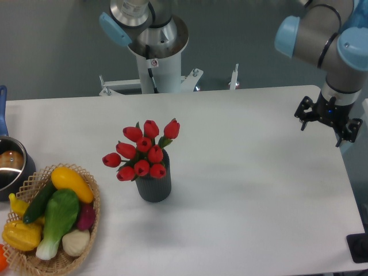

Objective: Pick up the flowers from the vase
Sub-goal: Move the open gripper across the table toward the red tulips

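Nearest the camera, at the bench's [247,190] front left corner, sat a wicker basket [92,230] of vegetables: a yellow squash, a green cucumber, a leafy green, a pale bulb. Behind it, at the left edge, stood a metal pot [10,167] with a blue handle.

The vase [154,185], dark grey and ribbed, stood upright left of the bench's centre, just beside the basket but apart from it. The flowers [142,154] sat in its mouth, red buds fanned up and toward the left, with the tallest bud leaning right.

The end effector [328,122] hung over the far right edge of the bench, well apart from the vase. Its fingers stood spread with nothing between them, so it was released and empty.

The step in hand was judged to be the approach. To do it well, the arm would likely need to travel left, centre over the bunch, and descend with fingers wide enough to gather the stems just above the rim. Closing on the buds alone could crush or scatter them; a tilted lift could tip the vase toward the basket.
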